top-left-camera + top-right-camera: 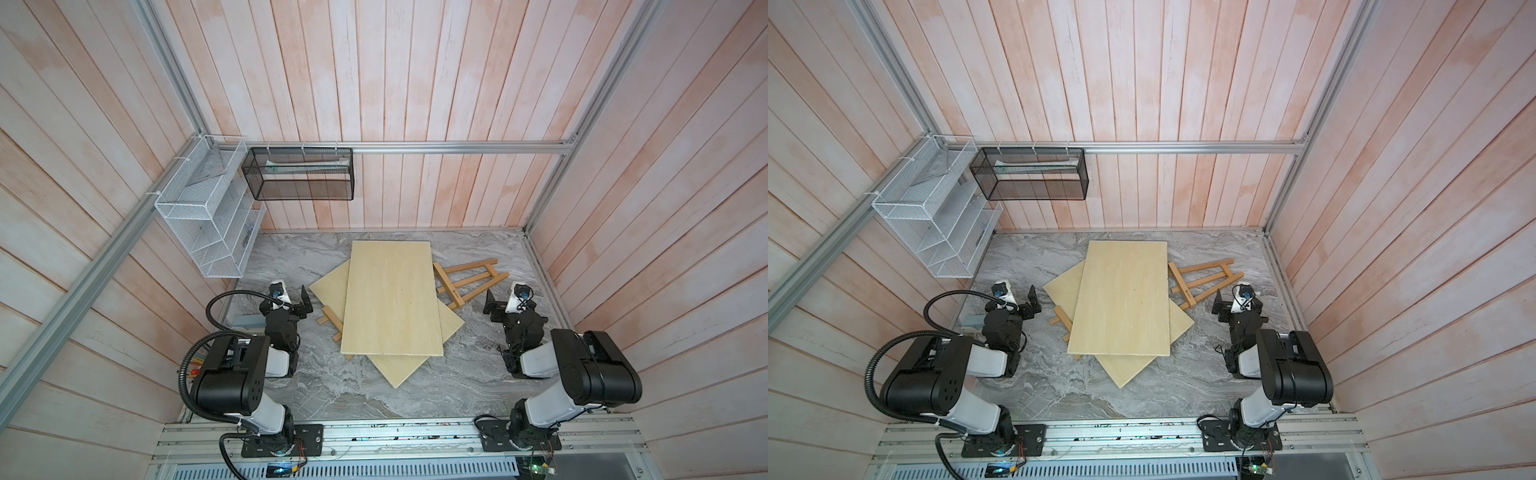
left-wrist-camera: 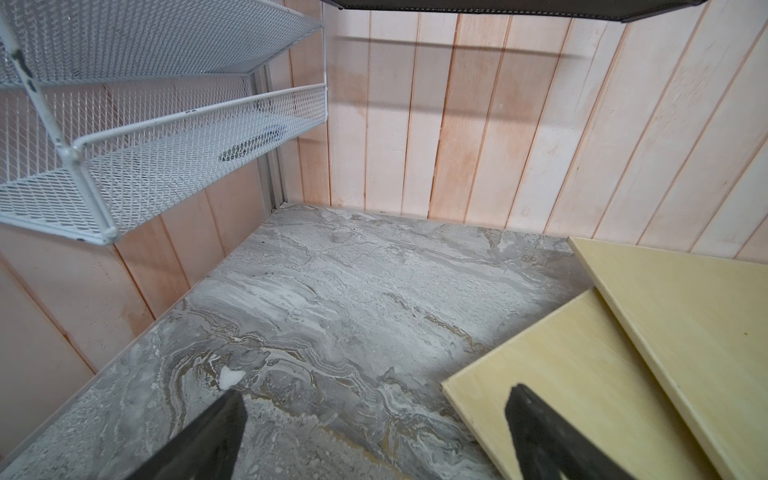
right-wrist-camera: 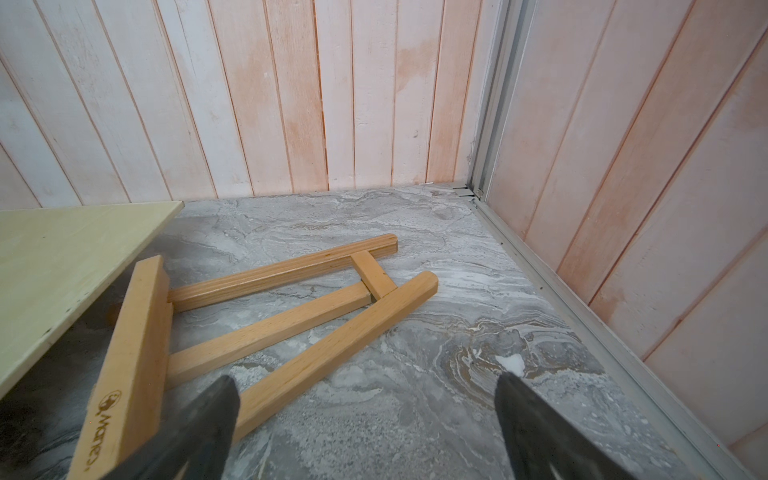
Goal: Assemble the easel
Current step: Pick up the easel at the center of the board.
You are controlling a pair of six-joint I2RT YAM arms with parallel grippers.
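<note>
Two flat wood boards lie in the middle of the grey table point(image 1: 415, 399). The top board point(image 1: 392, 299) lies across the bottom board point(image 1: 405, 368), which peeks out at 10 o'clock and at 5 o'clock. A small wood easel point(image 1: 465, 280) lies flat on the table at 2 o'clock, just beside the top board. The legs of a second easel point(image 1: 330, 318) poke out from under the boards at 8 o'clock. The left gripper point(image 1: 306, 303) sits at 9 o'clock with its fingers wide apart and holds nothing. The right gripper point(image 1: 492, 307) sits at 3 o'clock, near the first easel, fingers wide apart too, holding nothing
</note>
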